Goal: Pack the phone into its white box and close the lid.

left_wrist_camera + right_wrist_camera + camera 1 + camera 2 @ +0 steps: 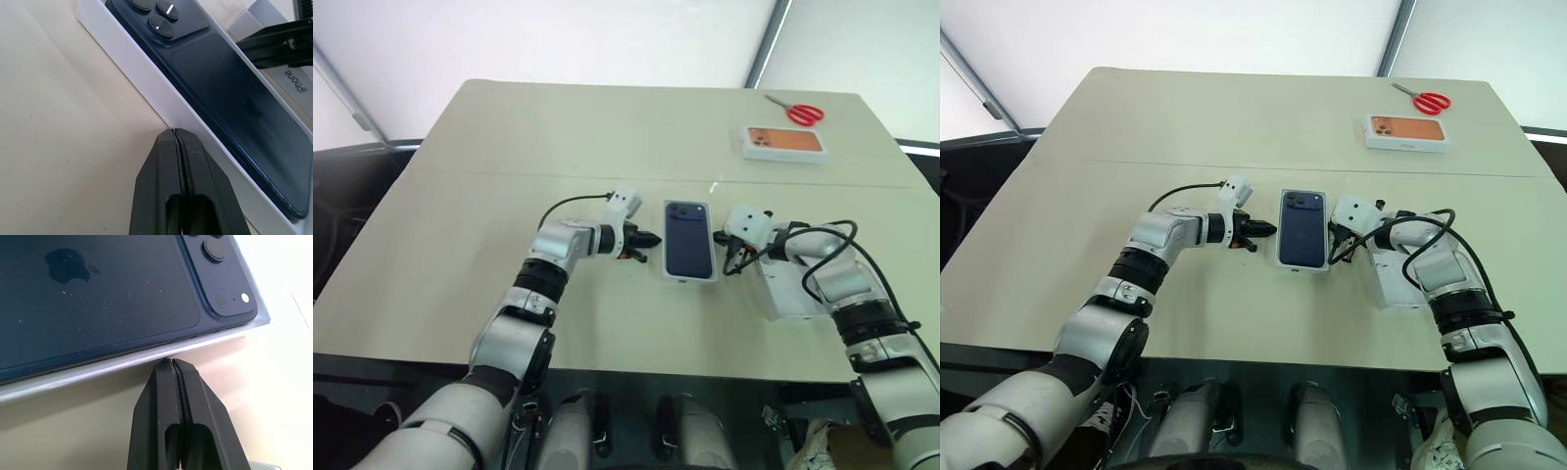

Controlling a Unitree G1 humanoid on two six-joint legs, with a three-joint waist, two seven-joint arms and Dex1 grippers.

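L gripper & R gripper, jaws pressed together, flank the white box, prob. squaring it w/ phone inside; lid beside.

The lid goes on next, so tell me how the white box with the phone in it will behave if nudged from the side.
The white box probably slides rather than tips: it sits low and flat on the smooth table. Its thin cardboard wall may flex under a narrow fingertip. With the phone lying inside, it likely moves as one weighted piece.

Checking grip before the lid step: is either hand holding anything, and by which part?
Nothing is held. Both the left hand and right hand are shut on nothing, their tips at opposite long sides of the white box containing the phone.
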